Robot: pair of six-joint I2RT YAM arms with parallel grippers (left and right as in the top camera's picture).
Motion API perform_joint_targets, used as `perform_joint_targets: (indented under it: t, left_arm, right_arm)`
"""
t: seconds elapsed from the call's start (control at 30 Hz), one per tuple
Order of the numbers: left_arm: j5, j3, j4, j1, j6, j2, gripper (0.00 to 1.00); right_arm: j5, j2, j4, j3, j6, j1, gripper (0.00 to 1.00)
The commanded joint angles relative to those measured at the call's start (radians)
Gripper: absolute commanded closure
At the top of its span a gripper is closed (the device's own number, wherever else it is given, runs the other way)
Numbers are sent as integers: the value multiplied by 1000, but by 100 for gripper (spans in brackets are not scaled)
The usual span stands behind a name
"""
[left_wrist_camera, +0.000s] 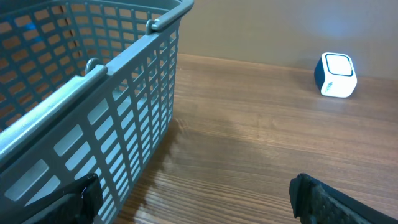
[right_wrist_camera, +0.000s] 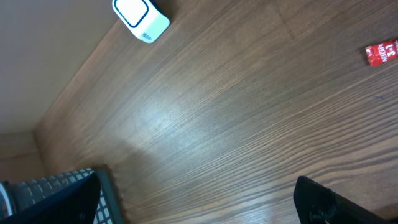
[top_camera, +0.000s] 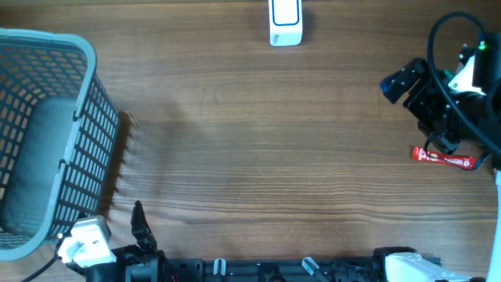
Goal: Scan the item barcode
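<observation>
The item, a thin red wrapped bar [top_camera: 444,157], lies flat on the wooden table at the far right; one end of it shows in the right wrist view as the red bar [right_wrist_camera: 380,53]. The white and blue scanner [top_camera: 284,22] stands at the table's far edge, and appears as the scanner [left_wrist_camera: 336,74] and the scanner [right_wrist_camera: 140,17] in the wrist views. My right gripper [top_camera: 409,111] hovers just up and left of the bar, open, with nothing between its fingers [right_wrist_camera: 202,202]. My left gripper [top_camera: 129,235] rests open at the near left, beside the basket, and is likewise empty [left_wrist_camera: 198,202].
A grey-blue mesh basket [top_camera: 86,117] fills the left side, its wall [left_wrist_camera: 124,106] close to my left finger. The right arm's cables loop above the table's right edge. Bare wood lies between the basket and the right arm.
</observation>
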Motion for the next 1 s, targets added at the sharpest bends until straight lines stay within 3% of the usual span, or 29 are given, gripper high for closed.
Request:
perform_joint_targets:
  t: [0.0,0.1,0.13,0.2,0.3,0.7,0.87,0.97]
  left_arm:
    - [5,2,2,5,-6,-3,0]
    - [5,2,2,4,-6,-3,0]
    - [5,2,2,5,-6,-3,0]
    - [5,2,2,5,-6,-3,0]
    - [5,2,2,4,-6,-3,0]
    - [5,2,2,5,-6,-3,0]
    - [5,2,2,5,-6,-3,0]
    - [5,2,2,4,-6,-3,0]
  right_arm:
    - [-2,3,9,6,-163,5,0]
    - [10,3,130,-30,-419,50,0]
    - [9,-16,279,-105,-534,81,0]
    - [9,-56,396,-197,-566,97,0]
    - [-61,-219,675,-484,-643,98,0]
    - [-140,-1145,1730,-1654,-662,41,0]
    - [-122,-1349,1813,-1886,-545,-45,0]
    - [-114,-1346,1831,-1944,-510,-66,0]
